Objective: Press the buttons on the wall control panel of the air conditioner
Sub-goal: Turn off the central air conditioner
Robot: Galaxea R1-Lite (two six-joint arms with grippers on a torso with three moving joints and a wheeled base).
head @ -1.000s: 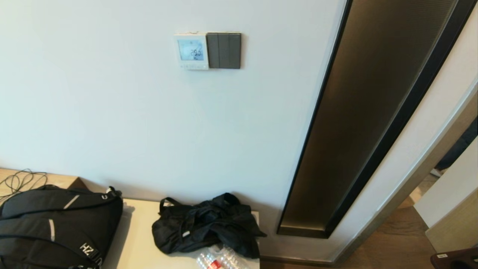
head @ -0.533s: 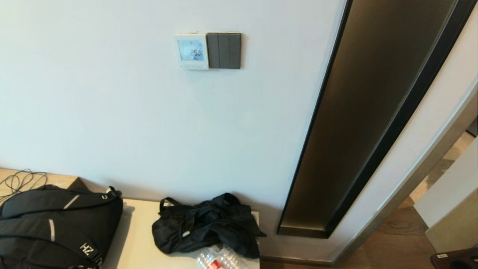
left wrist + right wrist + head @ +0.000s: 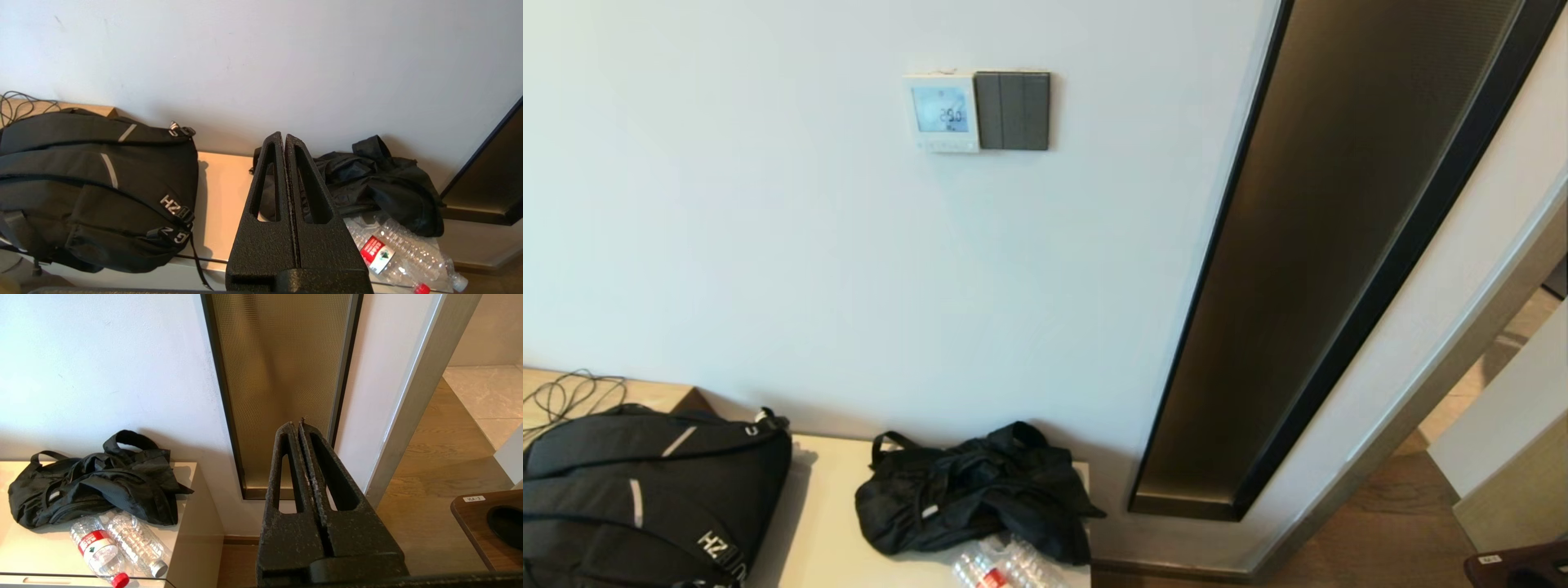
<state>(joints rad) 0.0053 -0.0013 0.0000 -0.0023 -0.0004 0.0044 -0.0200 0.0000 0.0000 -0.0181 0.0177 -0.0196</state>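
While you look up the wall, nothing stands before the target.
Wall control panel (image 3: pixel 941 112): high on the wall, screen lit blue, touching the dark switch plate (image 3: pixel 1013 110).
Buttons (image 3: pixel 946 145): along its bottom edge.
Left gripper (image 3: pixel 284 138): fingers pressed together, holding nothing, low over the backpack (image 3: pixel 94 183) and black bag (image 3: pixel 367 183).
Right gripper (image 3: pixel 297 425): closed, empty, facing the glass strip (image 3: pixel 282 375).
Bottles (image 3: pixel 118 543): on the cabinet (image 3: pixel 192 522).

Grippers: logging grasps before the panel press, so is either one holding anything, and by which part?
Nothing. Left gripper and right gripper are both shut and empty.
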